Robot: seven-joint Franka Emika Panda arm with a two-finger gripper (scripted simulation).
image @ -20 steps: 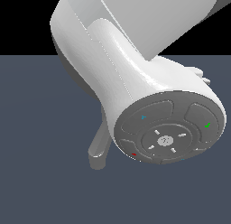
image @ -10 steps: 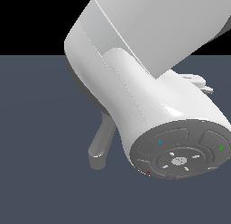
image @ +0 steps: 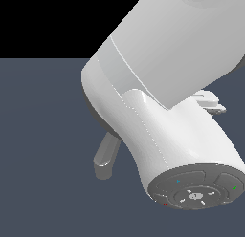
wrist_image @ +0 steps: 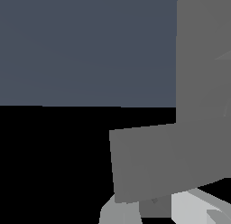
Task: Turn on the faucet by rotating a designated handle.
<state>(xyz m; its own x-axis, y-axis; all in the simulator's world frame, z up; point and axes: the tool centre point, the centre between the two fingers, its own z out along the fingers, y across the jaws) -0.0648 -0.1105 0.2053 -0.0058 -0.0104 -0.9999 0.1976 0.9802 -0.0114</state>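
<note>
In the exterior view my white arm fills most of the picture and hides nearly all of the faucet. Only a thick rounded grey spout shows, sticking out below the arm on the exterior view's left. The handle is hidden there. A small white part of the gripper peeks out behind the arm on the exterior view's right. The wrist view shows the faucet very close as flat grey slabs, with a wide grey block right over the pale fingertips. Whether the fingers are open or shut is unclear.
A plain dark blue-grey floor spreads around the faucet, with black background above it. The arm's round grey end cap sits close to the exterior camera.
The arm has swung down and toward the exterior view's right, its grey end cap dropping lower in the picture. The spout has not moved.
</note>
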